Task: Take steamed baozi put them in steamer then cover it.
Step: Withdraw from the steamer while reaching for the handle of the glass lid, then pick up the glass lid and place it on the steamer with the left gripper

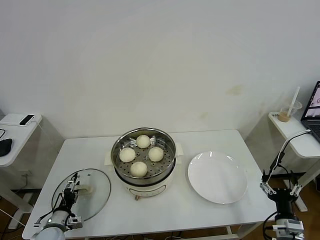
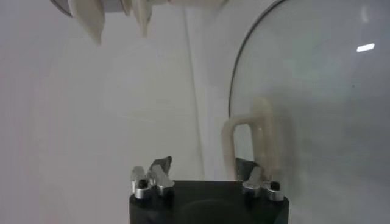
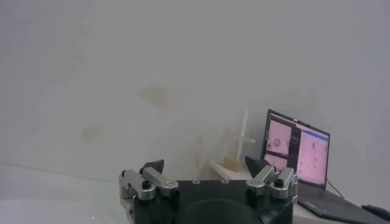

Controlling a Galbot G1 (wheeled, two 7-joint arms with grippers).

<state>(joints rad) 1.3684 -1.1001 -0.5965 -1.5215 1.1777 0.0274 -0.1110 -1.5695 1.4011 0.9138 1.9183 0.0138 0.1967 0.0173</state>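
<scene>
Sitting in the steamer (image 1: 144,172) are four buns (image 1: 139,168), all on its holey floor, close together but not stacked. The steamer stands in the middle of the white table (image 1: 210,210).

The glass lid (image 1: 95,195) lies flat on the table, to the left of the steamer and a bit nearer the front edge. It is not on the steamer yet. The left gripper (image 1: 73,183) is right at the lid's cream handle (image 2: 253,143). Its two fingers sit on either side of the handle, partly closed in, but I cannot tell if they are squeezing it.

A white plate (image 1: 217,177) lies on the table, just right of the steamer.

The right gripper (image 1: 281,188) waits off the table's right front corner, far right of the steamer. Its fingers are spread wide and hold nothing.
</scene>
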